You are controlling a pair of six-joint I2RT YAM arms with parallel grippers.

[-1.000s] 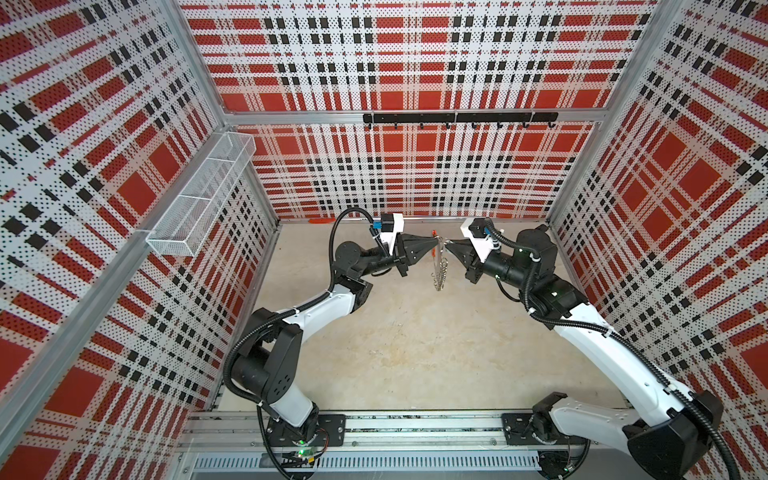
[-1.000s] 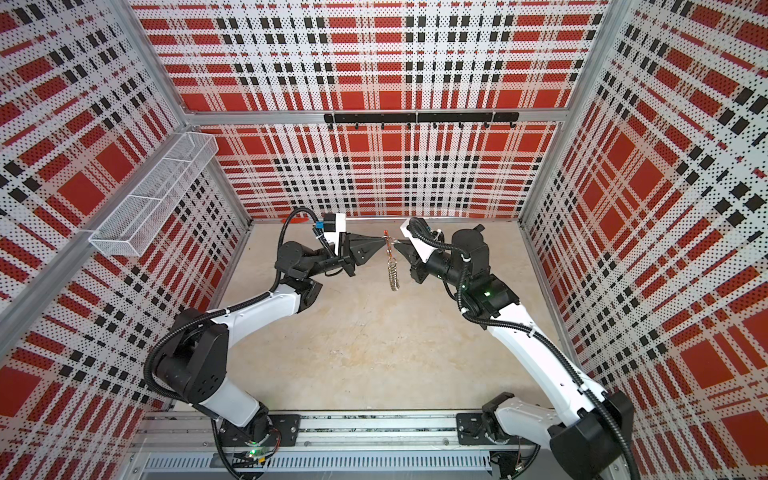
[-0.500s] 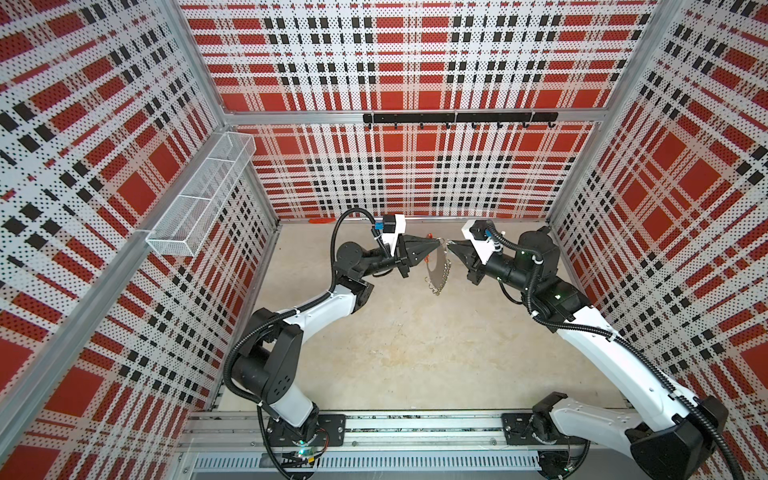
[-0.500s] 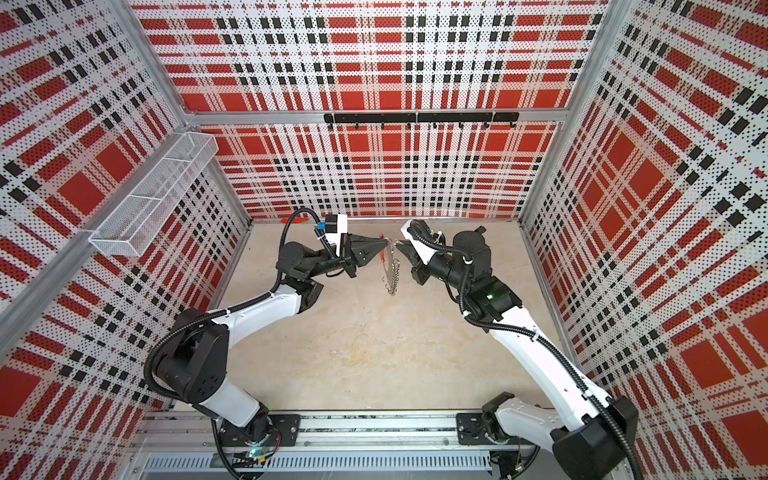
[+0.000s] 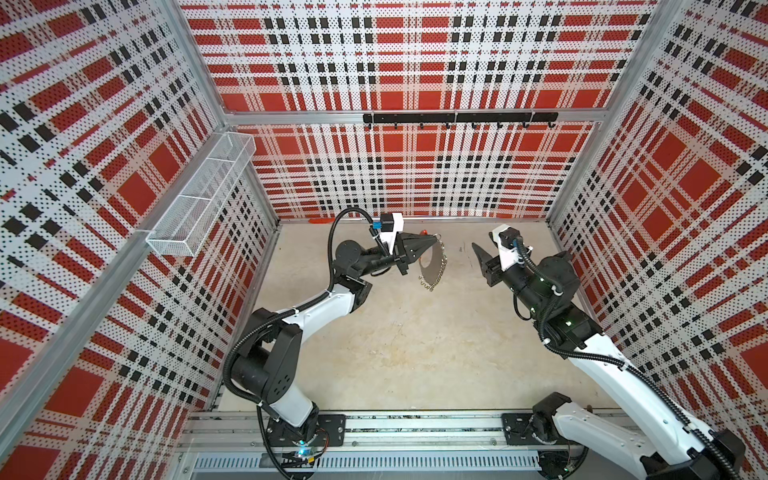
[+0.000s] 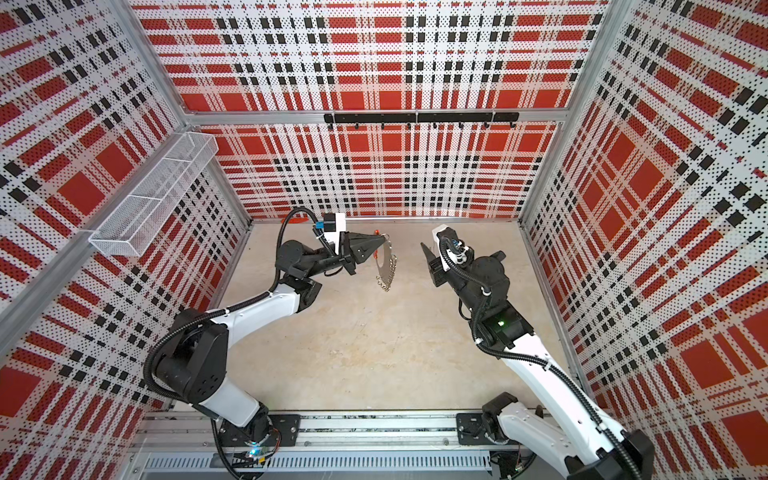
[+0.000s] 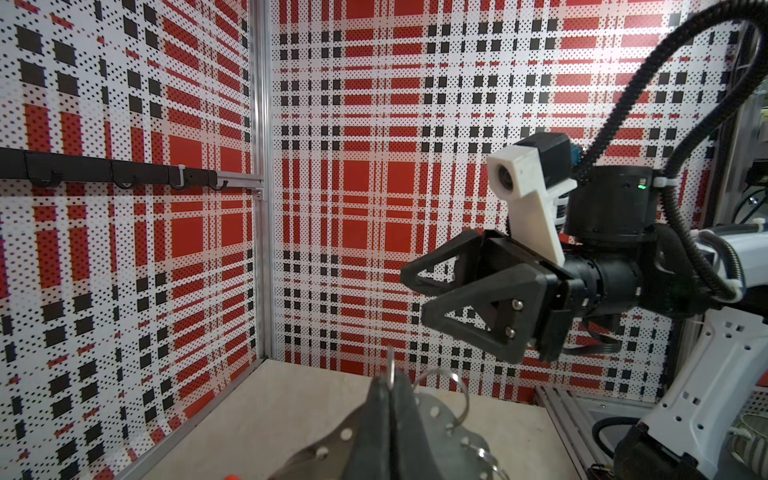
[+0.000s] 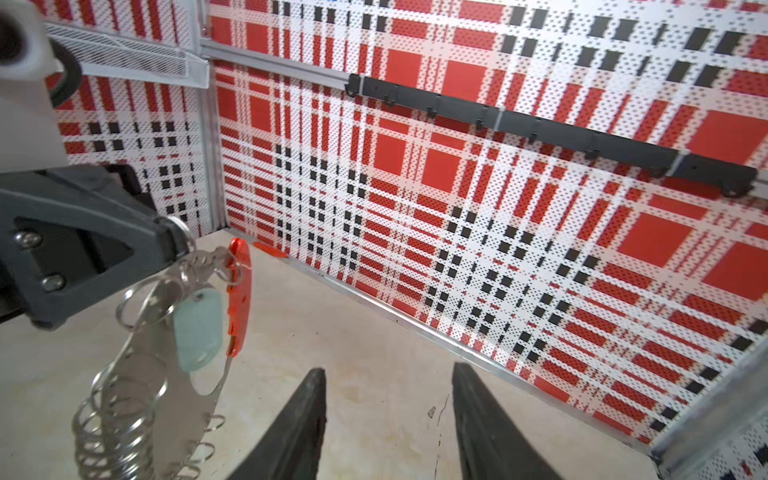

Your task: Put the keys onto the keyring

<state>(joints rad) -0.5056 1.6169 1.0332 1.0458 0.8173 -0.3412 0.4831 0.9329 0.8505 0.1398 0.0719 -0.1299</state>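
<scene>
1. Right pincer (image 8: 386, 372): drawn back from keyring (image 5: 431, 269) since a second ago; jaws now apart, holding nothing.
2. Left pincer (image 5: 432, 240): clamped on keyring's top edge; keyring hangs above bench (image 5: 395, 353).
3. Wire basket (image 5: 199, 199): three compartments, wall-mounted.
4. Keys (image 8: 197, 332): hanging against keyring beside red segment (image 8: 241, 291); teal tag's long axis points downward.

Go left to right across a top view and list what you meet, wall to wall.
wire basket on the side wall → left arm's wrist camera → keyring hanging above the table → right gripper
</scene>
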